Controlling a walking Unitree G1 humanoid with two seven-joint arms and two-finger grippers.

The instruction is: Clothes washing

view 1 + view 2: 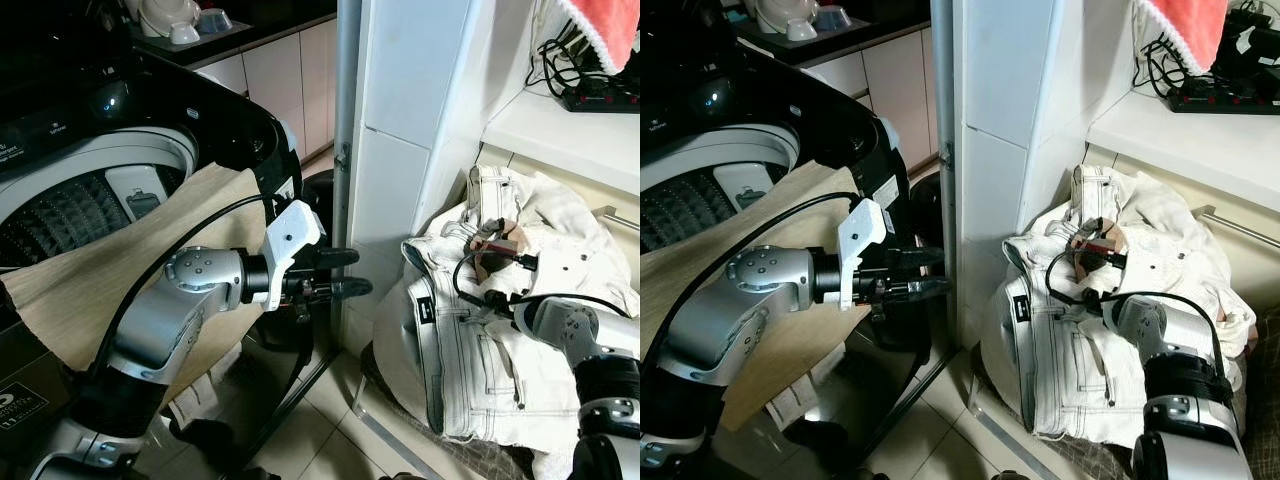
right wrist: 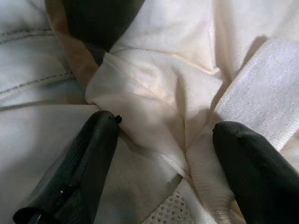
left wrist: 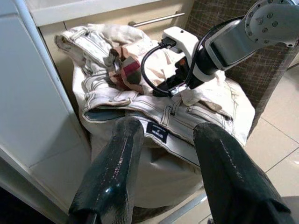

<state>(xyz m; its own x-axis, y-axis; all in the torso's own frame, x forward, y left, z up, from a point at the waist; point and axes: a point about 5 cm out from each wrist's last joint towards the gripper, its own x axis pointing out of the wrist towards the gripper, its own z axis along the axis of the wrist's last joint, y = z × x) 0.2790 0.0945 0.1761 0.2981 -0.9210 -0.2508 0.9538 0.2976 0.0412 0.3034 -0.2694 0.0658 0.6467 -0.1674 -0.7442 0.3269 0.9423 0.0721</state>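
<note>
A heap of white denim clothes lies on a brown woven seat at the right, with a small plaid piece on top. My right gripper is pushed down into the heap, open, with a fold of white cloth between its fingers. My left gripper hovers open and holds nothing, in the gap between the washer and the heap. The top-loading washing machine stands at the left with its black lid raised. A beige cloth hangs over its front rim.
A white tiled pillar stands between the washer and the seat. Behind the heap a shelf carries a power strip, and a red towel hangs above. Tiled floor lies below, and kitchen cabinets stand behind.
</note>
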